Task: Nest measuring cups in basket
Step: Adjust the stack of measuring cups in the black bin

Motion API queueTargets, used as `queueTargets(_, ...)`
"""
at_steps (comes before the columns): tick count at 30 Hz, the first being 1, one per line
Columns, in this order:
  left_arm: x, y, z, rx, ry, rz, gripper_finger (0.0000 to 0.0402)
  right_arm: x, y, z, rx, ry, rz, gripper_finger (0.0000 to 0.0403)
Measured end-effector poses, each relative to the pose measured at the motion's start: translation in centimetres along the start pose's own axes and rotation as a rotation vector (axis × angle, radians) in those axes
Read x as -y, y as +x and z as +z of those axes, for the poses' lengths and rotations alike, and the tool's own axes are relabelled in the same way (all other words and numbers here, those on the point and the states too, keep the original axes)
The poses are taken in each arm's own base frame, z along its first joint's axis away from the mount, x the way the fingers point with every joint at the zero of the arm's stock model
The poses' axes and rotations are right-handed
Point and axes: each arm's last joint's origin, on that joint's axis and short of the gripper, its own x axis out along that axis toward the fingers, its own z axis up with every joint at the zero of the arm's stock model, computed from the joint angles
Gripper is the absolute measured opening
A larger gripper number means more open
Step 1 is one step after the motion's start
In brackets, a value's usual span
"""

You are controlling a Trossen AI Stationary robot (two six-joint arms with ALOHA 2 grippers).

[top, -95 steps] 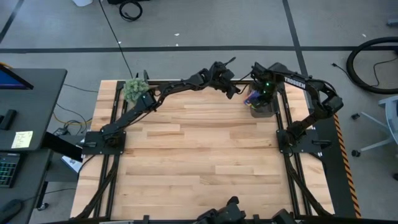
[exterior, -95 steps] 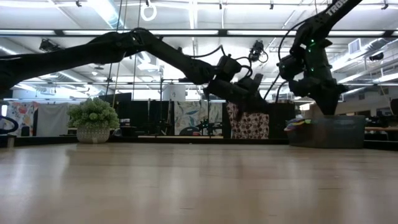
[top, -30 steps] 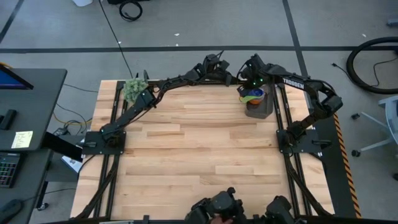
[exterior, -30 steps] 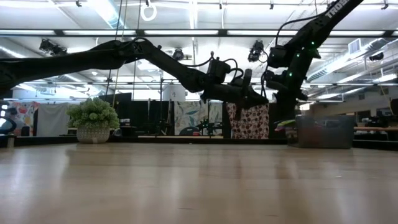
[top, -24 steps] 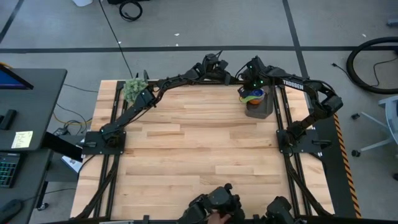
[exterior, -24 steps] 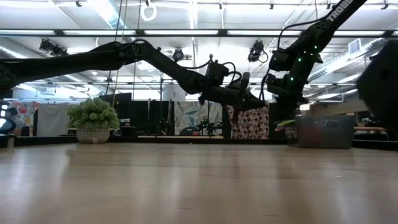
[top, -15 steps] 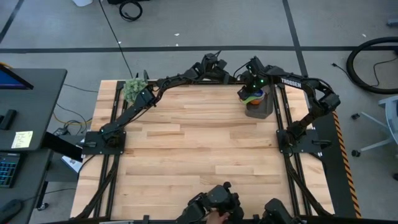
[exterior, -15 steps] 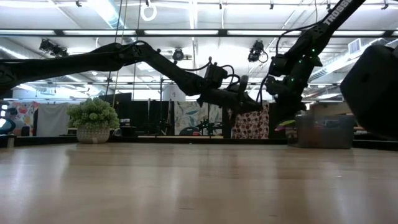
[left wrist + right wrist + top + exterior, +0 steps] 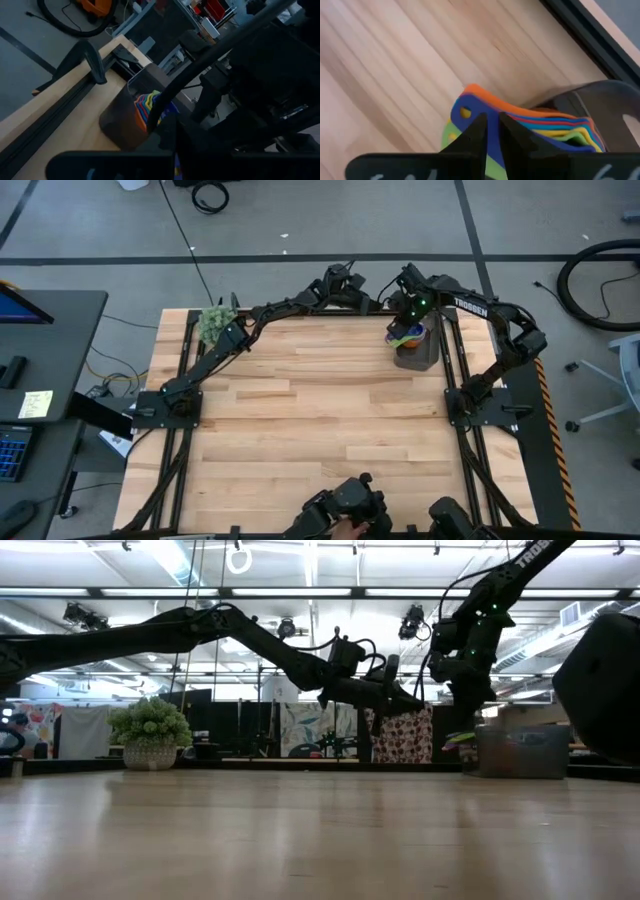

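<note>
High view: TROSSEN on right arm (image 9: 470,305) | right fingers (image 9: 492,132) narrow above measuring cups (image 9: 555,125) | left fingers: cannot tell

The low view looks flat across the wooden worktop (image 9: 300,840). A long dark arm reaches in from one side, high up, and its claw (image 9: 400,698) hangs in the air near the middle. The other arm comes down from the top corner, and its claw (image 9: 462,700) hangs just above the cups. The dark grey basket (image 9: 525,751) sits far back on the worktop. Bright cup handles (image 9: 460,739) stick out over its side. A fuzzy green plant (image 9: 150,733) stands far away at the other end. A big dark blurry shape (image 9: 605,690) fills the picture's edge.
</note>
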Motion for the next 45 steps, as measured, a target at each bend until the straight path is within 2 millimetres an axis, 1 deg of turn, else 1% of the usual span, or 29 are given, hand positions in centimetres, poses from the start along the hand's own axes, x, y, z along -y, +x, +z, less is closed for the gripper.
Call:
queueTargets(3,0.0,0.0,0.0,-0.004,0.000,-0.007,0.0007,-0.1,-0.6,0.1,-0.025,0.006,-0.015,0.0050)
queueTargets(6,0.0,0.0,0.0,-0.005,-0.004,-0.009,0.0007,-0.2,-1.2,-0.1,-0.087,0.019,-0.020,0.0050)
queueTargets(11,-0.2,0.0,-0.3,-0.021,-0.066,-0.001,0.0007,-0.7,-1.8,-1.5,-0.240,0.055,0.015,0.0050)
queueTargets(14,-0.2,0.0,-0.4,-0.049,-0.110,-0.023,0.0007,-0.8,-1.8,-2.0,-0.297,0.058,0.019,0.0050)
queueTargets(18,-0.1,0.0,-0.6,-0.089,-0.165,-0.069,0.0006,-1.0,-1.9,-2.2,-0.315,0.040,0.037,0.0050)
queueTargets(22,0.1,-0.2,-0.6,-0.156,-0.237,-0.131,0.0004,-1.3,-2.0,-2.5,-0.330,0.060,0.117,0.0050)
queueTargets(24,0.6,-0.4,-0.3,-0.178,-0.233,-0.155,0.0003,-1.4,-2.1,-2.7,-0.344,0.067,0.153,0.0050)
queueTargets(29,2.5,-1.3,1.3,-0.164,-0.127,-0.153,0.0002,-1.7,-2.4,-3.2,-0.392,0.063,0.184,0.0050)
queueTargets(31,3.4,-1.8,1.8,-0.171,-0.074,-0.122,0.0002,-1.7,-2.4,-3.2,-0.401,0.061,0.186,0.0050)
queueTargets(33,4.0,-2.2,1.9,-0.196,-0.016,-0.072,0.0002,-1.8,-2.5,-3.4,-0.413,0.046,0.193,0.0050)
queueTargets(37,5.1,-3.6,1.8,-0.291,0.091,0.061,0.0001,-2.0,-2.7,-3.8,-0.457,-0.011,0.220,0.0050)
queueTargets(39,5.9,-4.2,1.8,-0.341,0.139,0.093,0.0001,-2.1,-3.1,-4.0,-0.457,-0.039,0.229,0.0046)
queueTargets(42,6.8,-4.5,1.0,-0.428,0.194,0.095,0.0001,-2.4,-4.1,-4.3,-0.411,-0.067,0.248,0.0037)
queueTargets(45,8.3,-3.9,-0.2,-0.495,0.267,0.065,0.0001,-2.7,-5.7,-4.9,-0.345,-0.075,0.244,0.0028)
